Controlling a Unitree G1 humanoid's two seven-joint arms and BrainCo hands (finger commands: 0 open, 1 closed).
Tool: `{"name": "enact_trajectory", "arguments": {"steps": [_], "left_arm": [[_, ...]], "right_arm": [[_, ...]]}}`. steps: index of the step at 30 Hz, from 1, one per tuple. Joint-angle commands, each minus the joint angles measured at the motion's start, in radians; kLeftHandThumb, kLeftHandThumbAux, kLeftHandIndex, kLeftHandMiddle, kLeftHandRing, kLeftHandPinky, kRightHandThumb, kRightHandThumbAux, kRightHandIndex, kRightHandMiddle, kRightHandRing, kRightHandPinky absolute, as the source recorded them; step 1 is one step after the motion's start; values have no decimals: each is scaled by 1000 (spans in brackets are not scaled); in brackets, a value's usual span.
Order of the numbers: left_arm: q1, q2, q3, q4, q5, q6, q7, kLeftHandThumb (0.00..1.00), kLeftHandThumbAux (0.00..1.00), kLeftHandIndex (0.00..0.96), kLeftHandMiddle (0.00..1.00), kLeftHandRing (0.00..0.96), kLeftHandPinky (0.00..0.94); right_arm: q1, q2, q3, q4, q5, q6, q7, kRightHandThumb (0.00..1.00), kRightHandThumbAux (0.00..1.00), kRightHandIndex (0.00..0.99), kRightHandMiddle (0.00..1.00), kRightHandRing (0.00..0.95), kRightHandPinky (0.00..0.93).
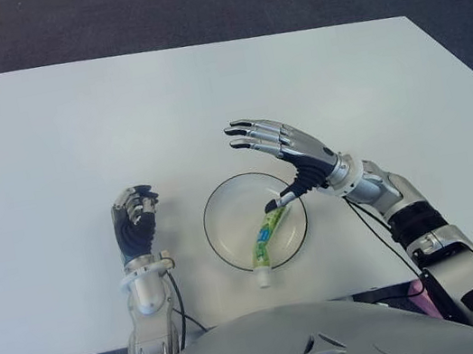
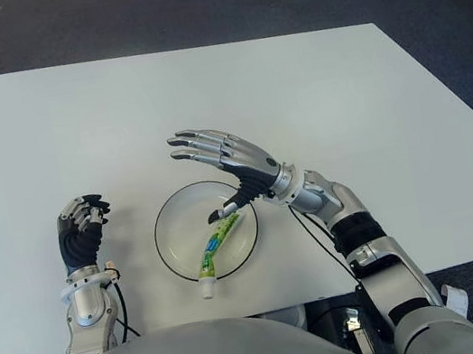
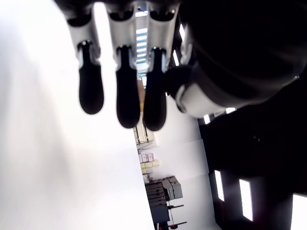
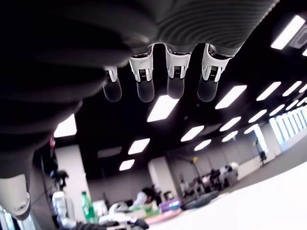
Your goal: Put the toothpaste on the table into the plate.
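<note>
Toothpaste (image 1: 267,232) lies in plate (image 1: 221,203); right robot hand (image 1: 282,150) spread above.

My right hand (image 1: 283,152) covers part of the far rim of the plate (image 1: 222,200), and my thumb hides the upper end of the toothpaste (image 1: 266,238). The print on the tube is too small to read. My own torso cuts off part of the table's (image 1: 66,143) near edge and my left upper arm. Neither wrist view shows the plate or the tube.
</note>
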Motion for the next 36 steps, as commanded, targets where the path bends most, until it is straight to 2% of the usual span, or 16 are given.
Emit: {"name": "enact_trajectory", "arguments": {"steps": [1,4,8,13,18,22,26,30,31,32,34,36], "left_arm": [[-6,8,4,16,-4,9,-6,709,722,432,515,512,532],[-7,11,6,18,-5,7,-6,709,722,432,514,510,530],[-9,13,7,19,-8,6,-6,710,721,432,513,511,536],[-12,20,11,25,-13,2,-9,710,721,432,511,512,535],[-16,26,12,29,-15,2,-11,710,721,432,510,509,534],[-20,29,13,34,-17,4,-12,710,721,432,509,508,537],[-25,32,11,37,-18,9,-12,709,722,431,507,510,537],[-29,35,10,38,-19,13,-14,709,723,430,505,511,535],[-30,36,10,38,-20,13,-14,709,723,430,505,512,537],[-30,37,10,39,-20,14,-14,709,723,429,505,512,537],[-33,39,11,40,-24,18,-18,709,723,429,505,512,536],[-38,41,12,42,-30,24,-23,709,723,429,505,512,531]], "right_arm": [[30,68,6,73,179,-9,-1,79,675,0,0,0,0],[48,94,7,118,287,-15,21,60,747,16,28,5,39],[69,111,-8,124,358,11,51,23,812,75,93,66,131],[133,167,-58,38,406,162,46,4,870,157,151,131,173],[183,210,-104,-5,428,254,31,0,930,243,223,184,197],[207,249,-136,64,463,292,26,3,966,294,269,221,239],[245,321,-184,76,539,397,8,31,989,332,306,266,299],[261,355,-217,52,572,470,2,116,988,374,343,310,346],[264,362,-226,44,577,490,-2,324,897,390,356,323,354],[267,367,-232,37,580,504,-4,457,839,400,364,331,360],[272,383,-251,22,583,541,-19,574,788,411,380,346,371],[278,400,-271,6,588,579,-42,636,761,417,397,363,382]]}}
